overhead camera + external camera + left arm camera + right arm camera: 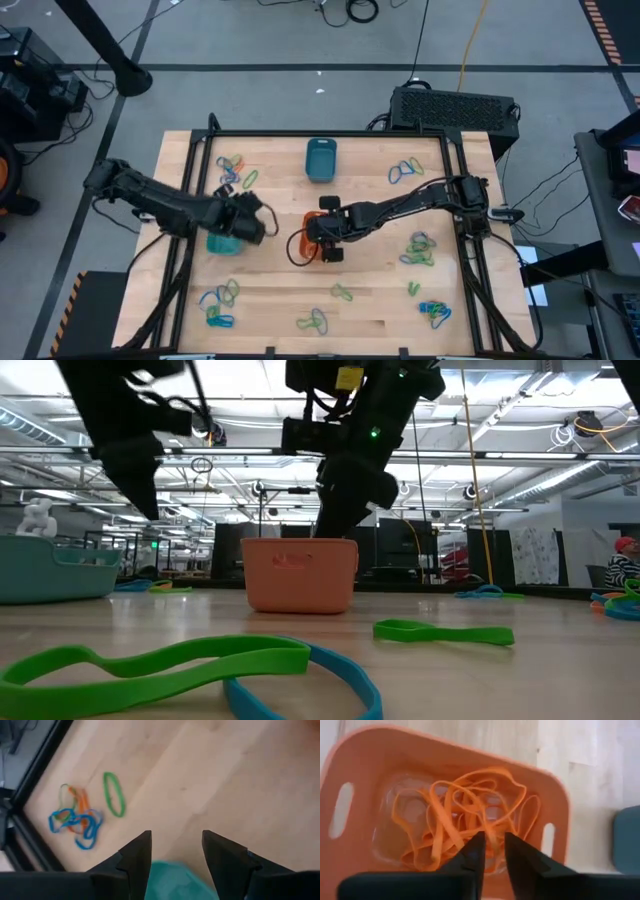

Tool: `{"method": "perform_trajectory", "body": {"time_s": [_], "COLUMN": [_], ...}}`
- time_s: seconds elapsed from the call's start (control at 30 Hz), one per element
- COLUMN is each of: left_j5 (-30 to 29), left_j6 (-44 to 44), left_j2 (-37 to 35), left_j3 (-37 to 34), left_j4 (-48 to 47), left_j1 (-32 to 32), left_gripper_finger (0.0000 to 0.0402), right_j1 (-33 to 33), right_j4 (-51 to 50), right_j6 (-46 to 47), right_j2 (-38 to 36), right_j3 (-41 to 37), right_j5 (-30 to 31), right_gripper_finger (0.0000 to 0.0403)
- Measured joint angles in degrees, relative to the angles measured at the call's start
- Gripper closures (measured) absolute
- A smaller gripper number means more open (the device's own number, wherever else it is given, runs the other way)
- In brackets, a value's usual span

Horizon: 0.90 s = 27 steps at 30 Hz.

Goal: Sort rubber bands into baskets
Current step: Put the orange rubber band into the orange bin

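While the right gripper (492, 851) hangs over the orange basket (312, 240) near the middle of the table (380, 300), we see its fingers parted by a narrow gap with nothing clearly caught between them; an orange band crosses just behind the tips, and we cannot tell whether it touches them. Inside that basket lies a tangle of orange rubber bands (465, 825), though from above the arm covers most of the tub and only a sliver of its rim shows. The left gripper (175, 855) hovers over the turquoise basket (222, 243) toward the table's left edge, its fingers partly open and holding nothing. In the wrist view only a blurred corner of that tub shows between the fingers, so we cannot make out its contents. The dark teal basket (321, 159) stands apart near the far edge, and its inside is too small to read. Loose clusters of bands (418, 250) in green, blue and orange lie scattered toward all four corners and along the near edge. At table height a green band (160, 660) lies over a blue one (330, 680) closest to the near edge, both cut off by the frame.
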Motion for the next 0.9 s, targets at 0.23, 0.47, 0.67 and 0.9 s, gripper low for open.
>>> {"method": "perform_trajectory", "body": {"time_s": [0.23, 0.47, 0.67, 0.9], "left_j5": [2.2, 5.5, 10.4, 14.9], "left_j6": [11.6, 22.7, 30.3, 36.2], "left_j2": [0.0, 0.0, 0.0, 0.8], "left_j3": [0.0, 0.0, 0.0, 0.0], "left_j4": [0.5, 5.6, 10.4, 16.7], "left_j1": [13.3, 24.6, 34.1, 46.8], "left_gripper_finger": [0.0219, 0.0219, 0.0219, 0.0219], "right_j1": [-2.9, -6.0, -7.9, -7.9], "right_j4": [-1.4, -5.6, -14.2, 3.5], "right_j6": [-5.1, -10.3, -8.3, -6.8], "right_j2": [-3.6, -9.7, -15.7, -24.5], "right_j3": [0.1, 0.2, -1.5, -19.7], "right_j5": [-11.0, -11.5, -15.6, -15.7], "right_gripper_finger": [0.0253, 0.0230, 0.0238, 0.0253]}}
